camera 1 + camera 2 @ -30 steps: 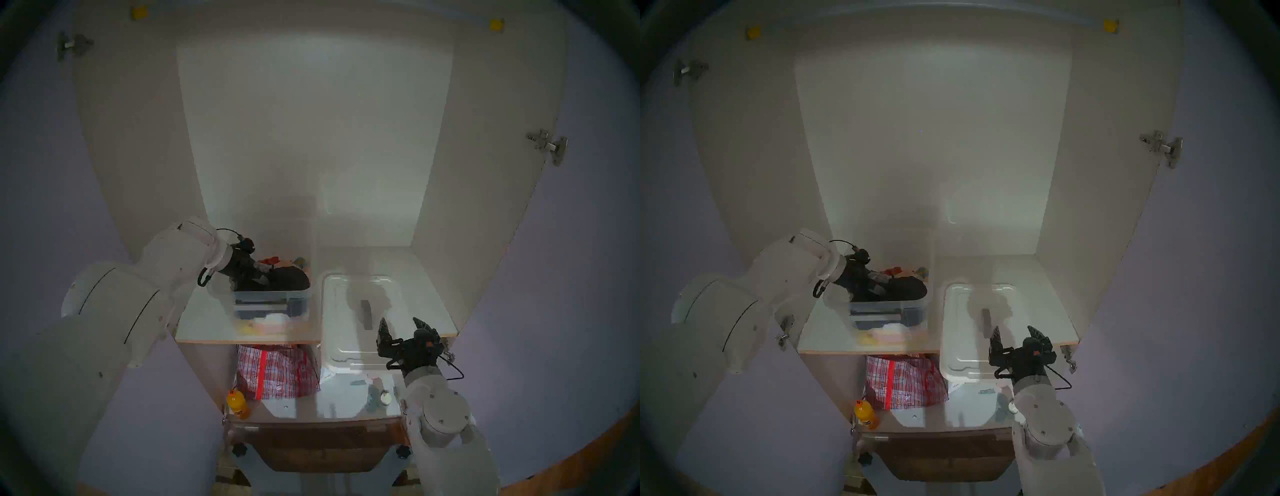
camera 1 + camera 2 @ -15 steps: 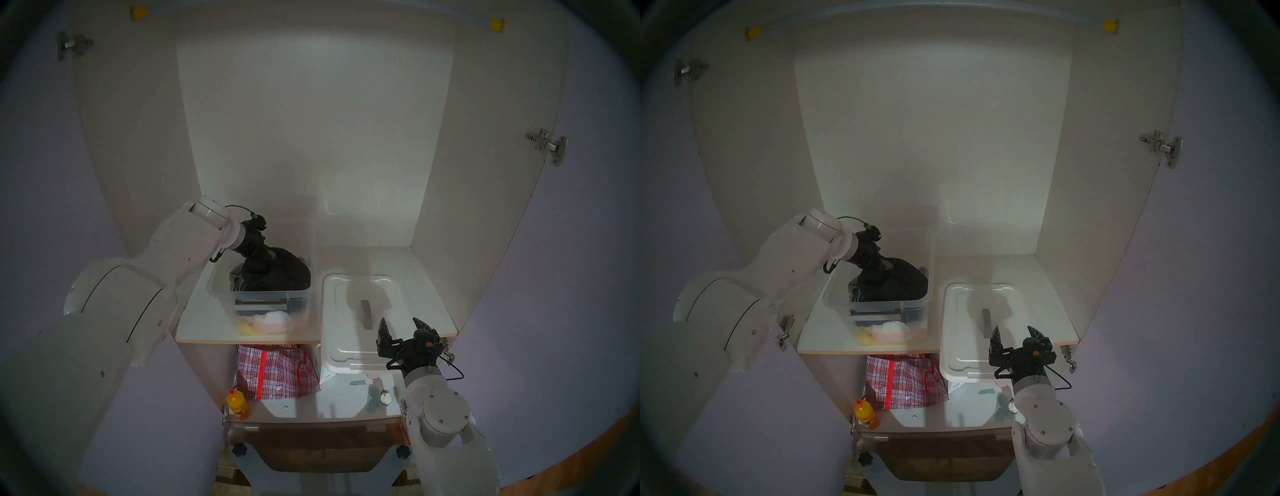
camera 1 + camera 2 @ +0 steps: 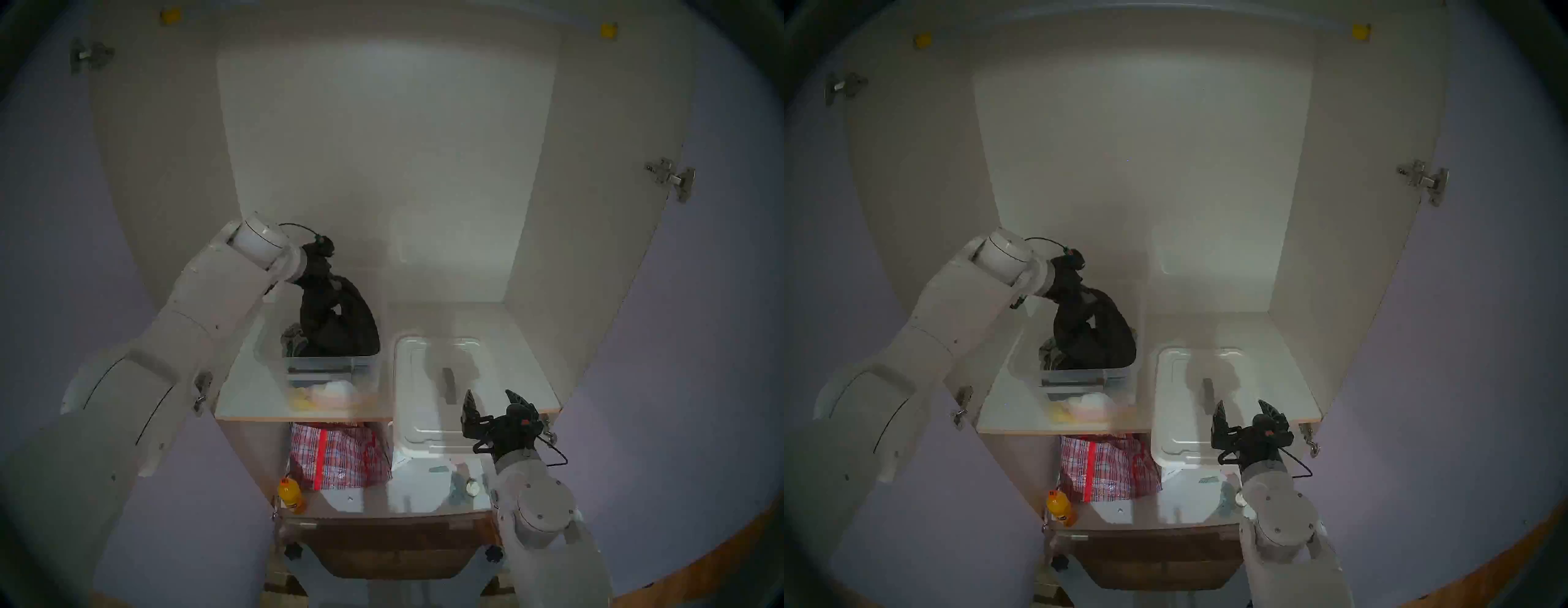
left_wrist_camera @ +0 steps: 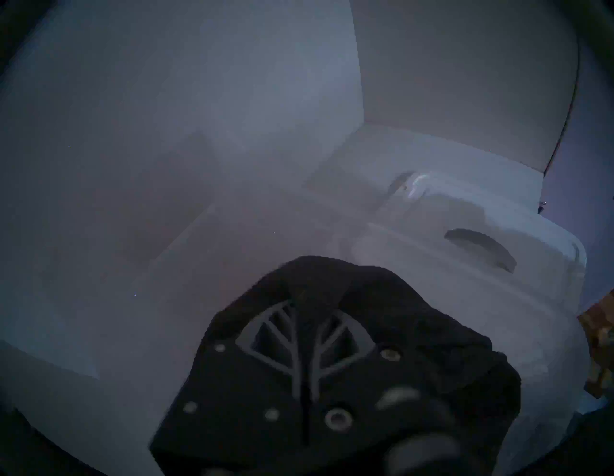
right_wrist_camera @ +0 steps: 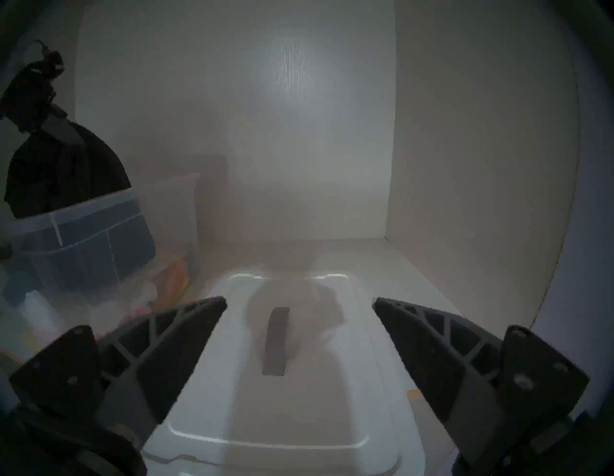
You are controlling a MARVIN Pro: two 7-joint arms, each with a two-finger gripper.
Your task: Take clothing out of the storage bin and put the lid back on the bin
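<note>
The black clothing [image 3: 348, 322] [image 3: 1106, 335] hangs stretched upward, its lower part still inside the clear storage bin [image 3: 331, 363] [image 3: 1081, 373] on the left of the upper shelf. My left gripper [image 3: 335, 283] [image 3: 1090, 295] is above the bin, shut on the top of the clothing. In the left wrist view the black fabric [image 4: 415, 315] drapes over the closed fingers [image 4: 282, 345]. The white lid [image 3: 424, 407] [image 3: 1183, 416] [image 5: 299, 399] lies flat to the right of the bin, overhanging the shelf's front edge. My right gripper [image 3: 490, 397] [image 3: 1242, 405] [image 5: 299, 300] stands open over the lid's near end, holding nothing.
A grey garment [image 3: 292, 337] and small yellow and cream cloths [image 3: 326, 392] lie in the bin. Below the shelf edge [image 3: 254, 418] stand a red-and-white checked bag [image 3: 339, 454] and an orange bottle [image 3: 290, 494]. Cupboard walls enclose the shelf on both sides and behind.
My left arm has risen, pulling the black clothing up from flat in the bin into a tall hanging bundle. The right arm and the lid have not moved.
</note>
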